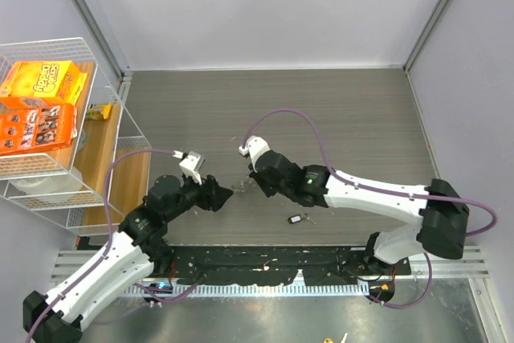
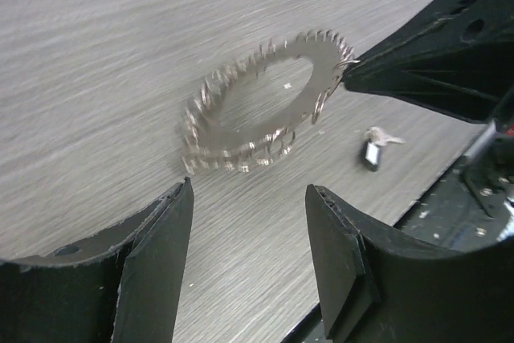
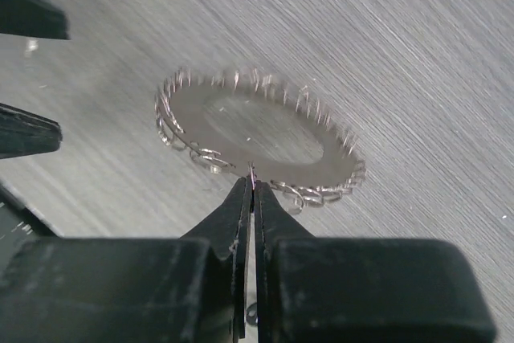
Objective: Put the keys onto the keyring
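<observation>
The keyring (image 3: 257, 138) is a thin metal ring fringed with many small silvery hooks like a toothed wheel; it also shows in the left wrist view (image 2: 257, 106) and, tiny, in the top view (image 1: 239, 189). My right gripper (image 3: 252, 178) is shut on its near edge and holds it above the table. My left gripper (image 2: 249, 198) is open and empty, a short way to the left of the ring. A loose key (image 1: 299, 219) with a black head lies on the table below the right arm; it also shows in the left wrist view (image 2: 371, 150).
A white wire rack (image 1: 103, 130) holding orange boxes (image 1: 38, 106) stands at the far left beside a wooden board (image 1: 128, 186). A black rail (image 1: 265, 267) runs along the table's near edge by the arm bases.
</observation>
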Controlling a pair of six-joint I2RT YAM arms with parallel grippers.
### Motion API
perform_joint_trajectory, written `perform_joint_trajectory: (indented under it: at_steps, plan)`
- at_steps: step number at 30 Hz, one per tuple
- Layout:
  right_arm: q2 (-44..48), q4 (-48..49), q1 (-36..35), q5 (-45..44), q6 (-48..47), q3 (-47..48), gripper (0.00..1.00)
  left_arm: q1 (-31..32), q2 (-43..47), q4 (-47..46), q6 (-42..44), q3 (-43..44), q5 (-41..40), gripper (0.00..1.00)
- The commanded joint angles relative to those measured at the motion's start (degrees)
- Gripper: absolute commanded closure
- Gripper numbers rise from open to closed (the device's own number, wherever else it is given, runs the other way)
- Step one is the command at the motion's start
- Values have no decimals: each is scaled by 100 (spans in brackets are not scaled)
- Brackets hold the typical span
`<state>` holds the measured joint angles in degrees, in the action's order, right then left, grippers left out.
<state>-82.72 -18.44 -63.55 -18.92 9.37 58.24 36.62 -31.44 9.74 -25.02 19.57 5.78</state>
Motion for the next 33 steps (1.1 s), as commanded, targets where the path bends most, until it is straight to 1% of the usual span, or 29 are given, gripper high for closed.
perform_joint_trajectory:
  at_steps: [1, 3, 10, 14, 16, 20, 25, 29, 33]
  plan:
    - [685, -353, -17, 870, -312, -67, 95, -23, 463, -298, 172, 266, 950, 36]
    - [940, -573, -17, 1221, -426, -14, 94, -23, 603, -209, 173, 441, 1257, 35]
    - [1635, -1381, -52, 2269, -751, 372, 94, -15, 1043, -428, -179, 723, 2022, 34]
    - [2039, -1452, -201, 2761, -901, 416, 95, -6, 1079, -937, -495, 627, 2742, 34]
    - [2180, -1479, -263, 3007, -910, 504, 94, 12, 1079, -1385, -627, 504, 2963, 34]
    - [2295, -1461, -325, 3297, -875, 767, 95, 64, 956, -1904, -785, 381, 3262, 31]
    - [2190, -1435, -342, 3500, -603, 1119, 94, 292, 474, -2546, -838, 477, 3649, 30]
    - [2093, -1435, -386, 3483, -471, 1321, 94, 539, 148, -2793, -803, 609, 3676, 31]
    - [2084, -1347, -386, 3500, -374, 1383, 94, 671, 24, -2811, -707, 706, 3606, 34]
